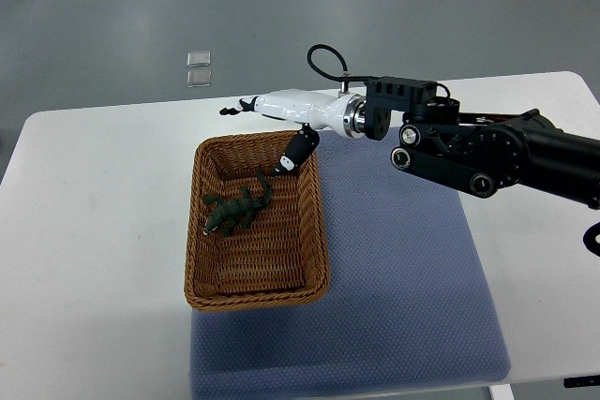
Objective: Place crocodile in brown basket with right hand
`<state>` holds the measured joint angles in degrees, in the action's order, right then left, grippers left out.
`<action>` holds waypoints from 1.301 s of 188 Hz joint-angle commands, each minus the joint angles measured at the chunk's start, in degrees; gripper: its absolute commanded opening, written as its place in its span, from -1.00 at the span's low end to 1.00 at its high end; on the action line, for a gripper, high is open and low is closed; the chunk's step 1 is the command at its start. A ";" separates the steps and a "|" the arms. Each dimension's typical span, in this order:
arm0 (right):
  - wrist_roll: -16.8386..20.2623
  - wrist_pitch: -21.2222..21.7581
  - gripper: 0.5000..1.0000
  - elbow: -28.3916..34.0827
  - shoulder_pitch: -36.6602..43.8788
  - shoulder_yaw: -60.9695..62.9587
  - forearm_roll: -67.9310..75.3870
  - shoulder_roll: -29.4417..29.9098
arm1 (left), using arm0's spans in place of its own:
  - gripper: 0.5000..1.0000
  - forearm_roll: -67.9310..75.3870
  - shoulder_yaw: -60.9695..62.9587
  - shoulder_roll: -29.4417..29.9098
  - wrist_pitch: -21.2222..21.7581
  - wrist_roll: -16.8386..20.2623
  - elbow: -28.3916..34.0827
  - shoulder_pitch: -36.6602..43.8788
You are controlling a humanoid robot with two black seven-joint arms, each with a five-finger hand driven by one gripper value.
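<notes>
1. The surface was a white rectangular table top. A blue-grey textured mat covered its middle and reached the near edge.

2. The brown woven wicker basket, rectangular and open-topped, stood on the left part of the mat, with its long sides running from the far edge towards the near edge of the surface.

3. The dark green toy crocodile lay inside the basket, on the basket floor in its far half. It lay at a slant, with one end towards the far right corner of the basket. It was free of my grasp.

4. My right hand, white-shelled with black tips, came in on a black arm from the right edge. It was stretched out over the far rim of the basket, near the far edge of the surface.

5. My fingers were extended and loosely spread, pointing left, and they held nothing. The thumb hung down over the far right corner of the basket, just above the crocodile. I could not tell whether the thumb touched the rim.

6. My left hand did not appear.

7. Beyond the far edge of the surface, two small clear square items lay on the grey floor.
</notes>
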<state>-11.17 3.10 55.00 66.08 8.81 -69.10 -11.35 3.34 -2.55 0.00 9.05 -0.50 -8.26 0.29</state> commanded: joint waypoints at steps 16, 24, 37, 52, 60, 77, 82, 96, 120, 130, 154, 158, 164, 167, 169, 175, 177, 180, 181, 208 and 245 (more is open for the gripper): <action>4.05 2.17 0.69 -0.15 -4.38 6.31 13.01 -3.42 | 1.00 0.00 0.00 0.00 0.00 -0.02 0.00 -0.03; 5.02 3.05 0.69 -0.24 -6.31 8.85 16.18 -3.77 | 1.00 0.00 0.00 0.00 0.00 -0.02 0.00 -0.03; 6.16 4.72 0.69 -0.59 -9.13 12.81 20.57 -3.95 | 1.00 0.00 0.00 0.00 0.00 0.06 0.00 -0.03; 7.39 6.74 0.69 -1.03 -12.38 17.21 25.33 -4.03 | 1.00 0.00 0.00 0.00 0.00 -0.02 0.00 -0.03; 7.92 7.71 0.69 -1.38 -14.23 19.58 27.96 -4.12 | 1.00 0.00 0.00 0.00 0.00 0.06 0.00 -0.03; 8.71 9.29 0.69 -2.52 -17.74 23.01 33.85 -4.47 | 1.00 0.00 0.00 0.00 0.00 -0.02 0.00 0.06; 8.80 9.56 0.69 -2.96 -18.18 23.45 35.25 -4.47 | 1.00 0.00 0.00 0.00 0.00 0.06 0.00 0.06; 8.97 10.08 0.69 -5.16 -18.88 24.77 41.22 -4.39 | 1.00 0.00 0.00 0.00 0.00 -0.02 0.00 -0.03; 9.68 12.28 0.69 -10.08 -18.89 24.94 54.14 -4.47 | 1.00 0.00 0.00 0.00 0.00 0.06 0.00 -0.03; 10.38 13.60 0.69 -11.66 -18.88 24.94 58.01 -4.47 | 1.00 0.00 0.00 0.00 0.00 0.06 0.00 0.06; 10.82 14.39 0.69 -13.34 -18.89 25.03 60.75 -4.39 | 1.00 0.00 0.00 0.00 0.00 -0.02 0.00 -0.03; 10.82 14.39 0.69 -13.51 -18.80 25.03 60.75 -4.39 | 1.00 0.00 0.00 0.00 0.00 0.06 0.00 -0.03; 10.73 14.30 0.70 -13.60 -18.89 25.03 60.75 -4.39 | 1.00 0.00 0.00 0.00 -0.09 0.06 0.00 -0.03; 10.73 14.30 0.70 -13.69 -18.89 25.03 60.75 -4.39 | 1.00 0.00 0.00 0.00 0.00 -0.02 0.00 -0.03; 10.64 14.30 0.70 -13.69 -18.89 25.03 60.75 -4.39 | 1.00 0.00 0.00 0.00 0.00 -0.02 0.00 0.06; 10.56 14.30 0.70 -13.78 -18.89 25.03 60.75 -4.47 | 1.00 0.00 0.00 0.00 0.00 -0.02 0.00 -0.03; 10.47 14.22 0.70 -13.78 -18.89 25.12 60.83 -4.47 | 1.00 0.00 0.00 0.00 0.00 0.06 0.00 -0.03; 10.47 14.13 0.70 -13.78 -18.89 25.12 60.83 -4.47 | 1.00 0.00 0.00 0.00 0.00 0.06 0.00 -0.03; 10.47 14.13 0.70 -13.78 -18.89 25.12 60.83 -4.47 | 1.00 0.00 0.00 0.00 0.00 0.06 0.00 -0.03; 10.20 14.30 0.70 -14.39 -19.15 25.21 60.92 -4.03 | 1.00 0.00 0.00 0.00 0.00 0.06 0.00 -0.03; 10.20 14.39 0.70 -14.39 -19.24 25.30 60.92 -4.30 | 1.00 0.00 0.00 0.00 0.00 -0.02 0.00 -0.03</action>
<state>-0.96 17.47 40.61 46.80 34.08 -8.18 -15.41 3.34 -2.55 0.00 9.05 -0.48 -8.26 0.27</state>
